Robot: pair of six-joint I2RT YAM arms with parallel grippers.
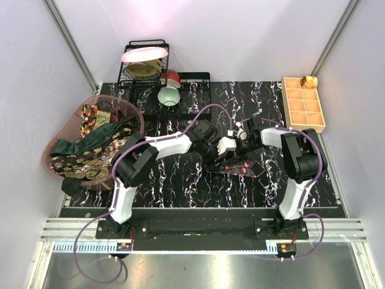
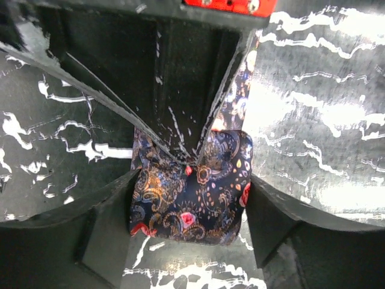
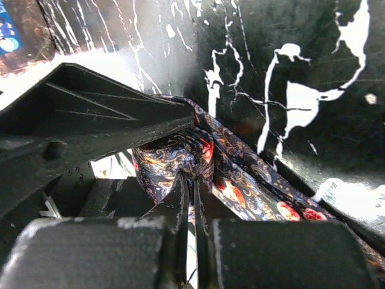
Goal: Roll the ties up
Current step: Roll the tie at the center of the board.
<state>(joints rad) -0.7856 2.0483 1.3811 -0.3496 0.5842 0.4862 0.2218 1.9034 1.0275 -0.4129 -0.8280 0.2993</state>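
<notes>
Mid-table, the right gripper (image 3: 191,183) pinches shut on the folded end of the dark paisley tie (image 2: 192,208), apparently anchoring the roll's core; the left gripper (image 2: 189,201) stands open astride that fold; the tie's tail trails across the marbled table (image 1: 180,180).

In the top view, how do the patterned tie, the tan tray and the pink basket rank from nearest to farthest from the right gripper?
1. The patterned tie, table centre, pinched by the right gripper.
2. The tan tray, back right.
3. The pink basket, far left.
</notes>
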